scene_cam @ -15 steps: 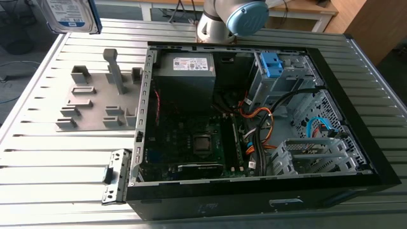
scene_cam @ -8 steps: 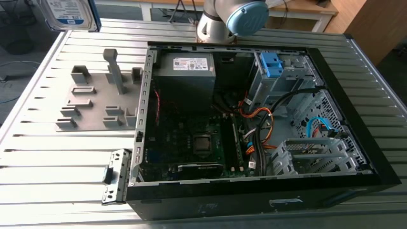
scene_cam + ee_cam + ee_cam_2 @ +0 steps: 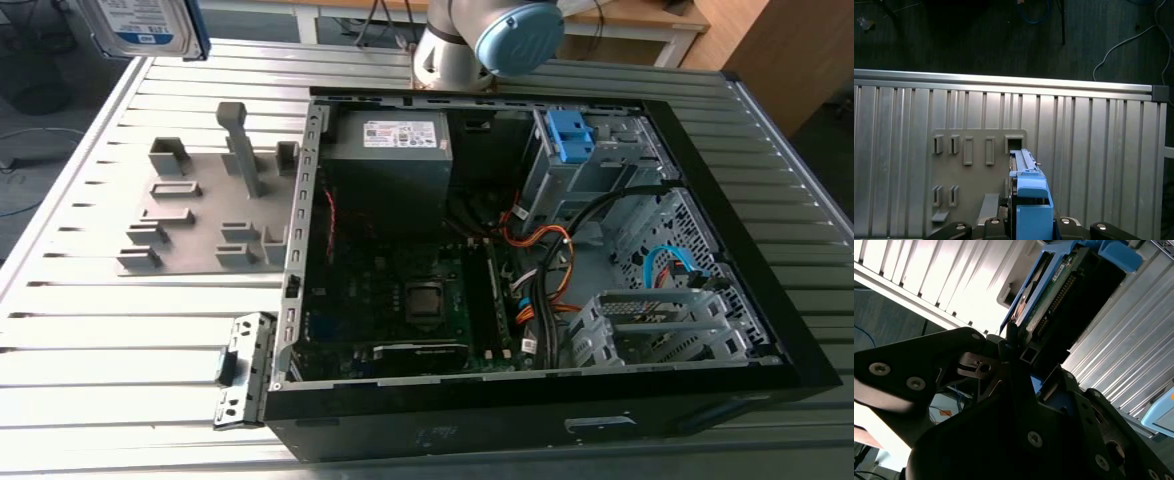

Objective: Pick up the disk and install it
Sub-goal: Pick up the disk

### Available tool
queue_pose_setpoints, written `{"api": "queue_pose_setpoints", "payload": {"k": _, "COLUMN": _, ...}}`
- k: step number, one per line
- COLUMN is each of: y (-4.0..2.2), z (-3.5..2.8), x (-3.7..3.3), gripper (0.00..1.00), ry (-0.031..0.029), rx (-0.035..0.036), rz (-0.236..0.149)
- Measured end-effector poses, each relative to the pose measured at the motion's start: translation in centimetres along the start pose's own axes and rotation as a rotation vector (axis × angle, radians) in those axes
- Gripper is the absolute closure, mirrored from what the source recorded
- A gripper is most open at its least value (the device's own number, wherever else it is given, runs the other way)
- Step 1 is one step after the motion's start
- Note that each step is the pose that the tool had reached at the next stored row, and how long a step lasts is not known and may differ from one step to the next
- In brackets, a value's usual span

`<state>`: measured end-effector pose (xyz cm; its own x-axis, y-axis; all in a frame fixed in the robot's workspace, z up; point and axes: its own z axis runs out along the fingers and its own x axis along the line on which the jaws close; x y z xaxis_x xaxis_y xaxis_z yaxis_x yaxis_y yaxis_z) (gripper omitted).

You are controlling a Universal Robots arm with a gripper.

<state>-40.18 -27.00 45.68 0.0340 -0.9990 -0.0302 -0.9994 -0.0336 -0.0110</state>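
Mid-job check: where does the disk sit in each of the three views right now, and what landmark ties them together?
Exterior view: the disk is at the top corner on the exterior view's left.
Second wrist view: the disk is edge-on, circuit board showing, clamped in the gripper.
First wrist view: the disk is edge-on, blue rail nearest the camera.
Shared landmark: the ribbed table.

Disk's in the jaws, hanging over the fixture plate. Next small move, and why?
Probably translate it toward the open case. The disk hangs clamped in the jaws above the grey fixture plate, at the exterior view's left, clear of its slots, while the drive cage sits in the case at that view's right.
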Motion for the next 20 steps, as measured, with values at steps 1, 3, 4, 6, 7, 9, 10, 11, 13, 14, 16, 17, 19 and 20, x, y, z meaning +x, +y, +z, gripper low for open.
{"api": "queue_pose_setpoints", "payload": {"k": 1, "y": 0.0, "z": -0.1, "x": 0.0, "gripper": 0.64, "ry": 0.0, "rx": 0.0, "rz": 0.0}}
{"api": "queue_pose_setpoints", "payload": {"k": 3, "y": 0.0, "z": -0.3, "x": -0.01, "gripper": 0.64, "ry": 0.0001, "rx": -0.0001, "rz": 0.0}}
{"api": "queue_pose_setpoints", "payload": {"k": 4, "y": 0.0, "z": -0.39, "x": -0.01, "gripper": 0.64, "ry": 0.0, "rx": 0.0, "rz": 0.0}}
{"api": "queue_pose_setpoints", "payload": {"k": 6, "y": 0.0, "z": -0.58, "x": -0.02, "gripper": 0.64, "ry": 0.0, "rx": -0.0001, "rz": 0.0}}
{"api": "queue_pose_setpoints", "payload": {"k": 7, "y": -0.01, "z": -0.67, "x": -0.02, "gripper": 0.64, "ry": 0.0, "rx": -0.0001, "rz": 0.0}}
{"api": "queue_pose_setpoints", "payload": {"k": 9, "y": -0.01, "z": -0.84, "x": -0.03, "gripper": 0.64, "ry": 0.0, "rx": 0.0, "rz": 0.0}}
{"api": "queue_pose_setpoints", "payload": {"k": 10, "y": -0.01, "z": -0.92, "x": -0.03, "gripper": 0.64, "ry": 0.0, "rx": 0.0, "rz": 0.0}}
{"api": "queue_pose_setpoints", "payload": {"k": 11, "y": -0.01, "z": -1.01, "x": -0.03, "gripper": 0.64, "ry": 0.0, "rx": 0.0, "rz": 0.0}}
{"api": "queue_pose_setpoints", "payload": {"k": 13, "y": -0.01, "z": -1.17, "x": -0.04, "gripper": 0.64, "ry": 0.0, "rx": 0.0, "rz": 0.0}}
{"api": "queue_pose_setpoints", "payload": {"k": 14, "y": -0.01, "z": -1.26, "x": -0.04, "gripper": 0.64, "ry": 0.0, "rx": 0.0, "rz": 0.0}}
{"api": "queue_pose_setpoints", "payload": {"k": 16, "y": -0.02, "z": -1.44, "x": -0.04, "gripper": 0.64, "ry": 0.0, "rx": 0.0, "rz": 0.0}}
{"api": "queue_pose_setpoints", "payload": {"k": 17, "y": -0.02, "z": -1.53, "x": -0.05, "gripper": 0.64, "ry": 0.0001, "rx": -0.0001, "rz": 0.0}}
{"api": "queue_pose_setpoints", "payload": {"k": 19, "y": -0.02, "z": -1.68, "x": -0.05, "gripper": 0.64, "ry": 0.0, "rx": 0.0, "rz": 0.0}}
{"api": "queue_pose_setpoints", "payload": {"k": 20, "y": -0.02, "z": -1.77, "x": -0.05, "gripper": 0.64, "ry": 0.0, "rx": -0.0001, "rz": 0.0}}
